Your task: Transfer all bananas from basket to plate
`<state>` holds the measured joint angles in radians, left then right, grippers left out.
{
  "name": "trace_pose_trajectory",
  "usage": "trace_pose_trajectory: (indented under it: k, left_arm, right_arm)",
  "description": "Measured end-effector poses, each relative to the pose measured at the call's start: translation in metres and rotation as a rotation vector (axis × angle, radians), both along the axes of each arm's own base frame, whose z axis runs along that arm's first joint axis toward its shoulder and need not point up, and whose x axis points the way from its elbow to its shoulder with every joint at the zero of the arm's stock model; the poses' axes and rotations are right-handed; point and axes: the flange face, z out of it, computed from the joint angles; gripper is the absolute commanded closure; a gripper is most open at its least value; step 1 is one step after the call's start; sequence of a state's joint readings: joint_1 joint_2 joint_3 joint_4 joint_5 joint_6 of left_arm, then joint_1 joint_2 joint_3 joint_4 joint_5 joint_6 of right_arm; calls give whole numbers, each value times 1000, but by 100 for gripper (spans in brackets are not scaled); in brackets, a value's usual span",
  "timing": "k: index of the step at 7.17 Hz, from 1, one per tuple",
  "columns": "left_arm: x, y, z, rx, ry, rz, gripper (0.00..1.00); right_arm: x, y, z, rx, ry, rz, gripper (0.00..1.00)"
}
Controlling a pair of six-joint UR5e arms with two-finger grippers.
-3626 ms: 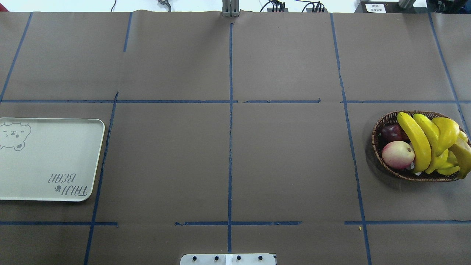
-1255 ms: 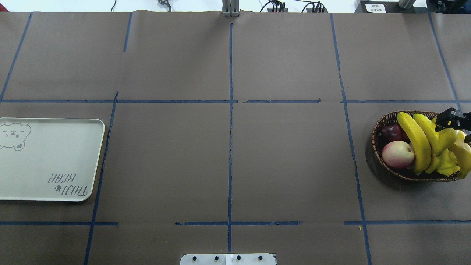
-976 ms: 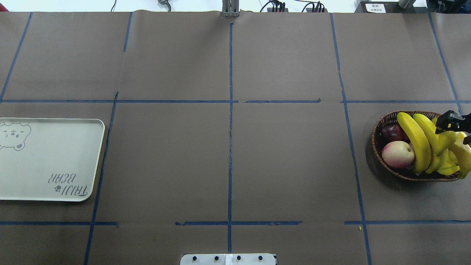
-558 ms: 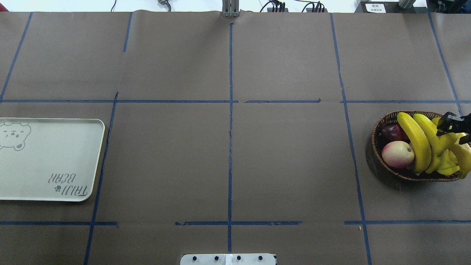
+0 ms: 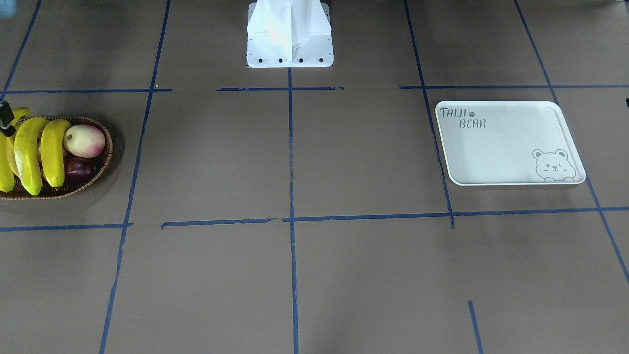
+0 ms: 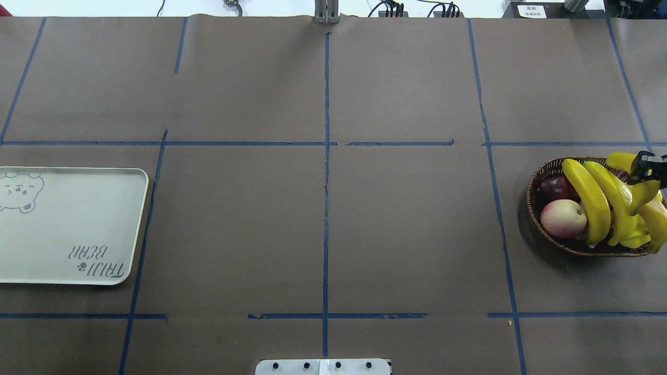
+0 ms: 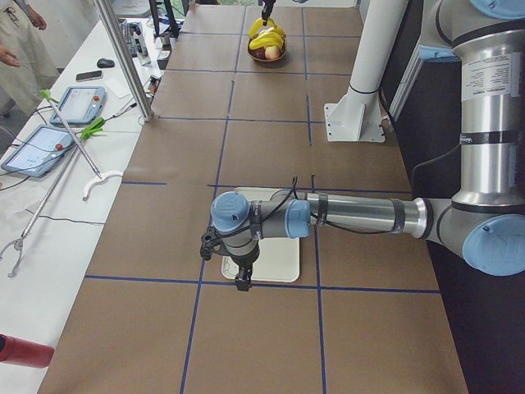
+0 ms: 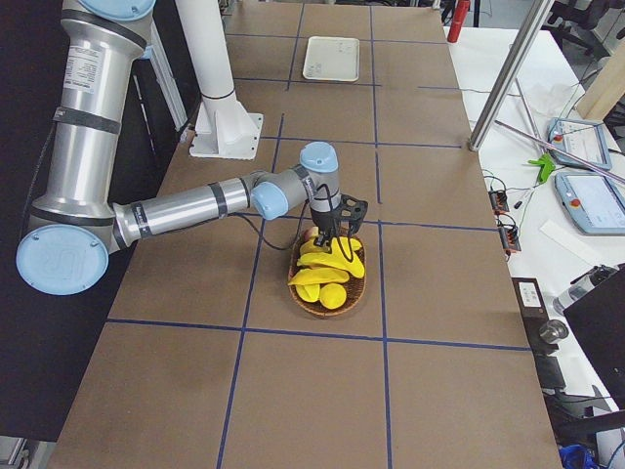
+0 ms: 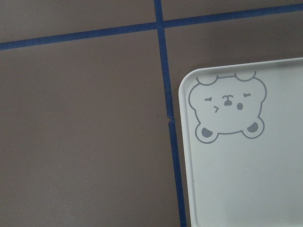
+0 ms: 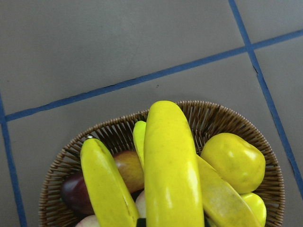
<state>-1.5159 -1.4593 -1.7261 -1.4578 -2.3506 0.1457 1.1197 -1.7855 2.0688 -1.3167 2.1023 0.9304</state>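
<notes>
Right claw (image 6: 642, 169) sat over the basket (image 6: 531, 205), on the side away from the plate (image 6: 73, 224). It was pinched shut across the top banana (image 10: 170, 165) nearer its robot-side end, w/ no gap showing btwn fingers and peel. That banana's long axis ran approx. front-to-back over the basket, away from the robot, w/ the grip crosswise to it. The fruit hung right under the claw, so a plain lift looked like the next call.

The other bananas (image 6: 589, 200) lay alongside it in the basket, same heading. A pink-yellow fruit (image 6: 564, 219) and a dark red fruit (image 6: 555, 187) filled the basket's plate-ward side. The plate was well apart from the basket, at the opposite end of the bench (image 6: 406, 229), no banana on it yet. Right arm was plainly the nearer one to the basket. Left claw (image 7: 244, 279) hovered by the plate, far from the basket; can't tell if open or closed.

Vs. 0.6 s ago: top banana's far tip had moved out past the basket's far rim and the claw had shifted w/ it, so the lift seemed begun. Vs. 3.6 s ago: no claw at the basket then. Pink-yellow and dark red fruit unmoved.
</notes>
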Motion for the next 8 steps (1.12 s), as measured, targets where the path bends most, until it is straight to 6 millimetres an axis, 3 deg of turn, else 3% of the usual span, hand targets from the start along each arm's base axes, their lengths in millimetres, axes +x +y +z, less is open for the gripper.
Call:
trace_pose_trajectory:
  k: [2, 4, 6, 8]
  left_arm:
    - [3, -10, -18, 38, 4, 4, 0]
    - [14, -58, -73, 187, 19, 17, 0]
    - [42, -83, -118, 185, 89, -46, 0]
    - [96, -83, -167, 92, 176, -173, 0]
  right_arm:
    - [6, -5, -39, 104, -38, -20, 100]
    - [-6, -17, -72, 141, -120, -59, 100]
    - [-44, -32, -113, 149, -206, -91, 100]
    - [-99, -32, -160, 157, -276, -102, 99]
